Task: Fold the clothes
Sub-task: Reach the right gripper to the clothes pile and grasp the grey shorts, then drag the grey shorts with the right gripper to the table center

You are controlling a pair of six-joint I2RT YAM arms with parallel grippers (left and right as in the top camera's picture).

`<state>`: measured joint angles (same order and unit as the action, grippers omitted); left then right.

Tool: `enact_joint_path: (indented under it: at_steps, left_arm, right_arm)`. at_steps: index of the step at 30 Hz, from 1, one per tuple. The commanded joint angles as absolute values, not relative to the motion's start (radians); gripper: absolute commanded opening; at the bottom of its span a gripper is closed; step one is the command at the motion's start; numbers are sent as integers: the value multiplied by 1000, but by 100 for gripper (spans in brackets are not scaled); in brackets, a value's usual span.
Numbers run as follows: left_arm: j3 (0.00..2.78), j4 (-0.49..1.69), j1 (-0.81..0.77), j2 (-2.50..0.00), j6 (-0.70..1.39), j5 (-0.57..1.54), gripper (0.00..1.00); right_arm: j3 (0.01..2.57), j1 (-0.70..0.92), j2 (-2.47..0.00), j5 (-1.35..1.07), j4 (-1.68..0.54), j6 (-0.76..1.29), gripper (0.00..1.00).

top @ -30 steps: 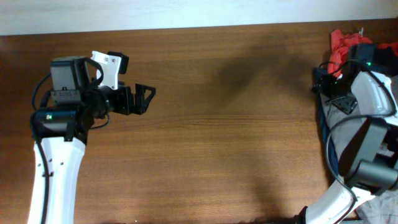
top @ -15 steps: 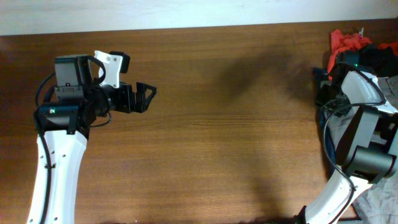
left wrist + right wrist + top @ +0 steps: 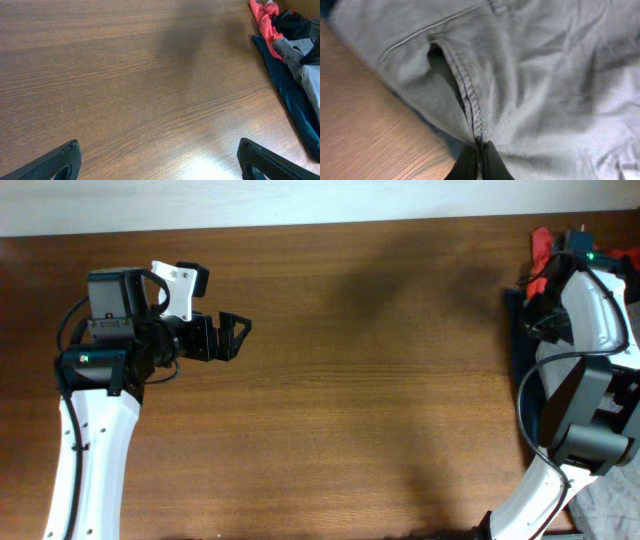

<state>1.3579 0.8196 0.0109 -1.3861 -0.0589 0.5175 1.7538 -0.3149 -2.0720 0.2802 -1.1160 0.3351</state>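
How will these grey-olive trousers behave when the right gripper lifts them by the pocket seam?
Probably floppy: the trousers are wrinkled all over, so they should hang limp from the right gripper, pinched on the pocket seam. That stitched seam looks thick, so the grip likely holds. The loose bulk may drag over the table.

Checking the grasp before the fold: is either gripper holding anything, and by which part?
The right gripper is shut on the grey-olive trousers, pinching the stitched pocket seam. The left gripper is open and empty.
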Motion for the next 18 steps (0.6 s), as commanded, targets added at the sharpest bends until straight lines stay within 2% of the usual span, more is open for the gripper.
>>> enact_joint_path:
  at_steps: [1, 3, 9, 12, 18]
  left_arm:
    - [1381, 816, 16, -1395, -52, 535, 99]
    - [1381, 816, 16, -1395, -52, 535, 99]
    - [1381, 831, 16, -1394, -52, 535, 99]
    - [1385, 831, 16, -1393, -52, 533, 99]
    - [1457, 863, 60, -1359, -52, 528, 99]
  right_arm:
    - [1787, -243, -2002, -14, -1103, 64, 4]
    - [1788, -206, -1973, -147, -1100, -50, 4]
    - [1789, -88, -1840, -222, -1105, -134, 4]
    - [1790, -8, -1762, -305, -1104, -146, 4]
    - [1790, 199, -1706, -307, -1104, -141, 4]
